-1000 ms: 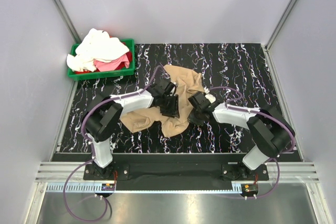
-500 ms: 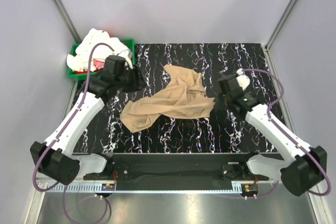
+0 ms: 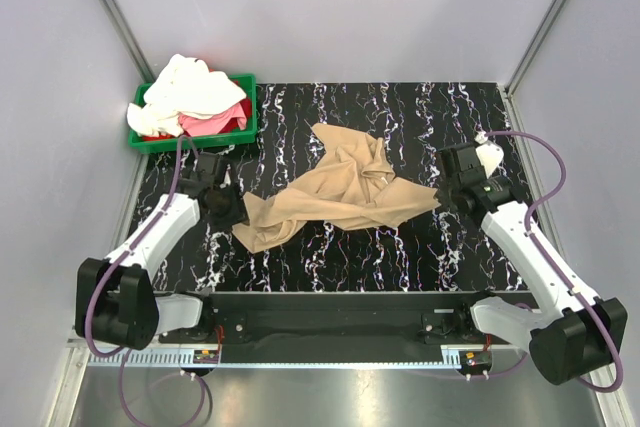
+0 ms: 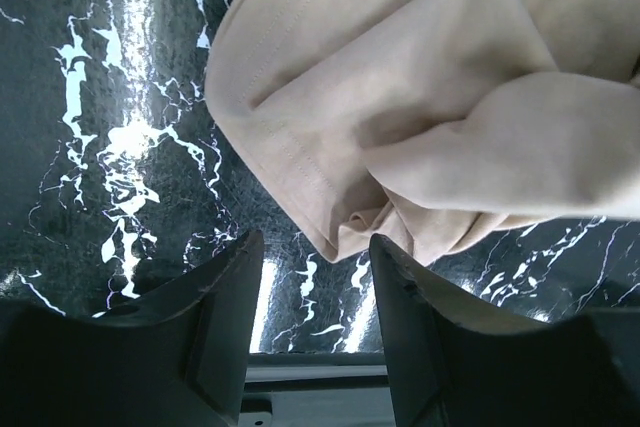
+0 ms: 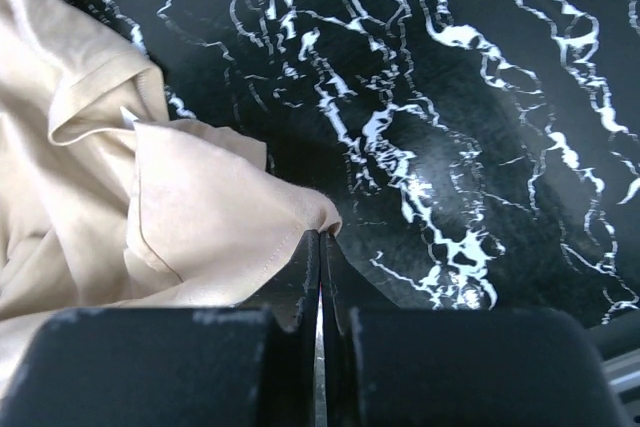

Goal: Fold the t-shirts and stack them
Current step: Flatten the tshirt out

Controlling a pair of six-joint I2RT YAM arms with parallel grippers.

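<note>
T-shirts counted: three. Arms: two. Bins: one.

Tan t-shirt (image 3: 335, 197): the only shirt on the black marbled table (image 3: 450, 117). It lies crumpled and unfolded, in a long creased shape with one lobe toward the far edge and a tail toward the near left. All places below are given from this shirt.

Green bin (image 3: 249, 105): far left of the tan t-shirt, at the table's far-left corner and apart from the cloth. It holds the other two shirts. The cream-white t-shirt (image 3: 190, 87) is heaped on top and spills over the rim. The pink-red t-shirt (image 3: 215, 123) shows beneath it on the side nearer the tan shirt. Both are bunched, neither folded.

Left gripper (image 4: 315, 242): at the tan t-shirt's near-left tail. Its two fingers (image 4: 215, 317) stand spread. A hemmed fold of the cloth lies just ahead of the tips, with nothing caught between them. The wrist view shows bare table under the gap.

Right gripper (image 5: 320, 237): at the tan t-shirt's right-hand corner. The fingers are pressed together and pinch that stitched corner, and the cloth runs from the tips back toward the shirt's middle. In the top view this corner is drawn out to a point at the gripper.
</note>
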